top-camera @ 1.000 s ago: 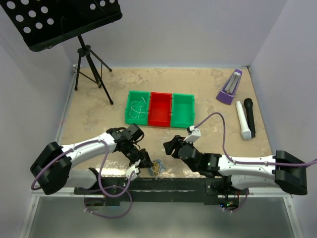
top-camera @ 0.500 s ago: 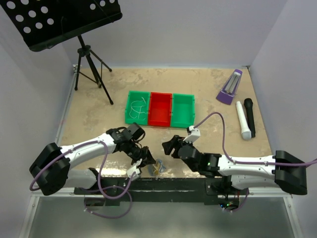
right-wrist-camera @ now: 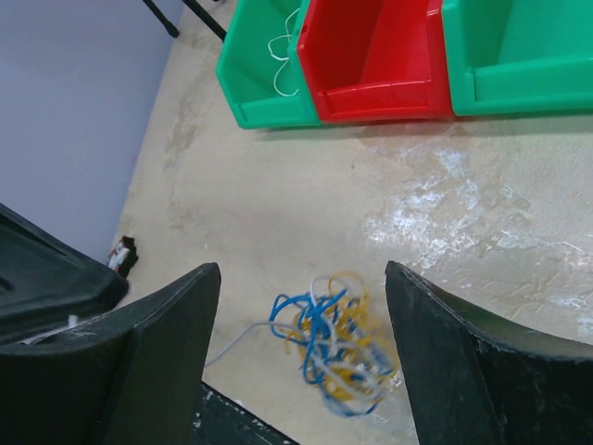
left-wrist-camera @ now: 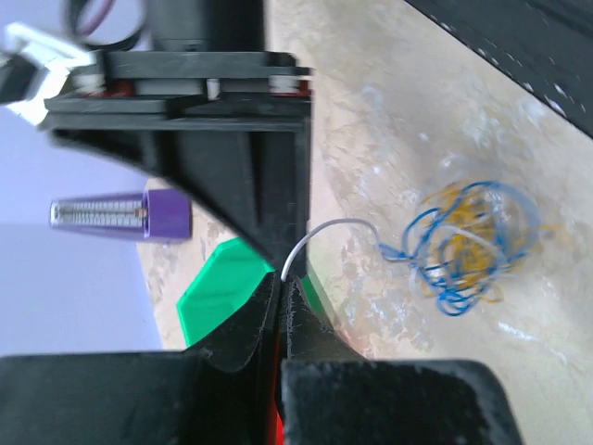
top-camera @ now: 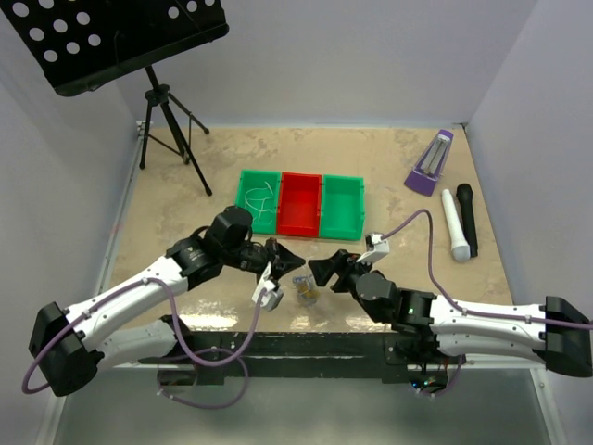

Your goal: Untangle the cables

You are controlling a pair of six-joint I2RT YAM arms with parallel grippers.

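One strand is all I have to show for the last second. My left tool point(left-wrist-camera: 283, 278), pressed together on the thin white cord point(left-wrist-camera: 326, 225), has swung away from the near edge of the beige stone-patterned counter point(top-camera: 389, 167) toward the red plastic bin point(top-camera: 299, 204). The loose tangle of thin blue, yellow-orange and white cords point(top-camera: 303, 287) has come up off the counter with it instead of staying put. The white cord now curves from my fingertips down to the knot rather than running taut. My right tool point(right-wrist-camera: 301, 278) has risen too and hangs spread above the tangle, touching nothing. I judge the white cord is not freed yet: with nothing pinning the heap, pulling only lifts it. The left-hand green plastic bin point(top-camera: 257, 201) already holds one white cord, so this one probably belongs in a bin once loose.
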